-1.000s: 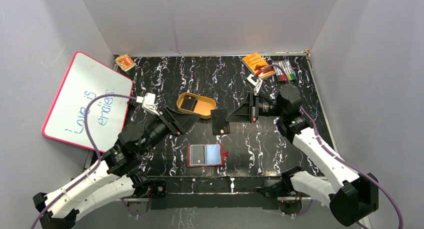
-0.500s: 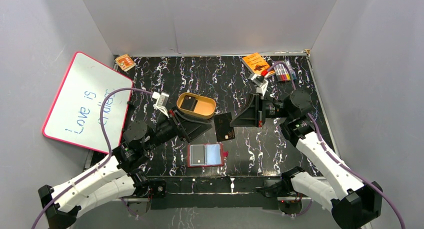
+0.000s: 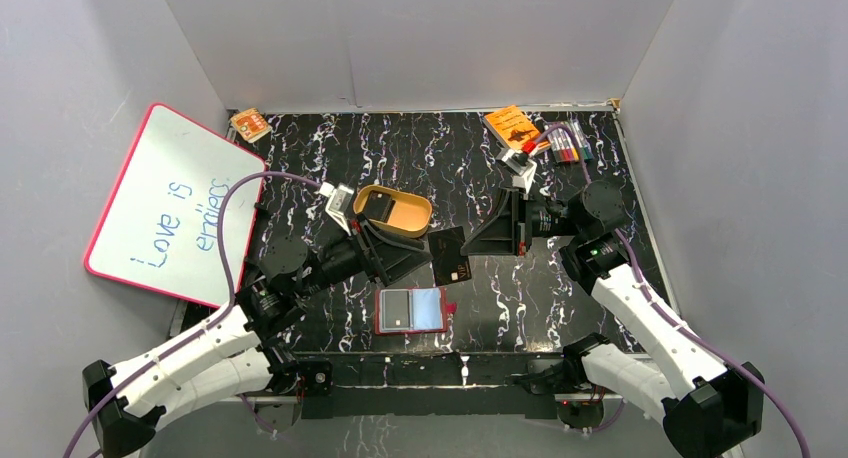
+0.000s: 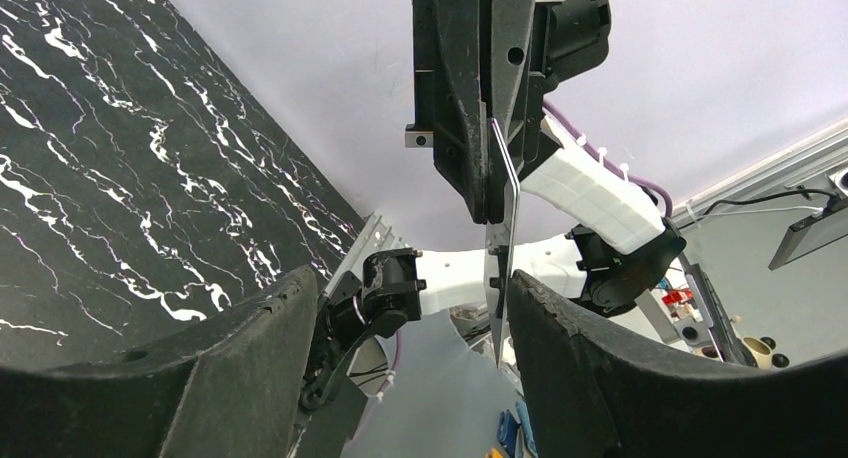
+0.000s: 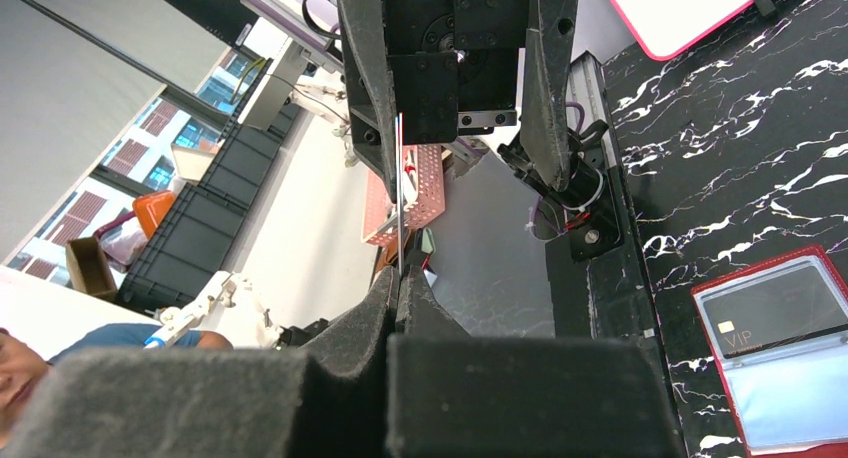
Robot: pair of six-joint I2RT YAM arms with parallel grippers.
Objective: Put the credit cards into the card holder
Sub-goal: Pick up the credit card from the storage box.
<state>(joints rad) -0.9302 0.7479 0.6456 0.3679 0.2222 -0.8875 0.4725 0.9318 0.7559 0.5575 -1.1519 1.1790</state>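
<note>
A black credit card hangs above the table, with my right gripper shut on its right edge. In the left wrist view this credit card shows edge-on between my left fingers, close to the right one and touching neither. My left gripper is open around the card's left end. In the right wrist view the pads pinch the card. The card holder lies open and flat below, with one black card in its left pocket. Another black card lies in the tan dish.
The tan oval dish sits just behind the left gripper. A pink-framed whiteboard leans at the left. At the back are an orange booklet, coloured markers and a small orange pack.
My left arm has swung right, bringing its open jaws around the held card. The right gripper drew back slightly to the right and tilted the card.
</note>
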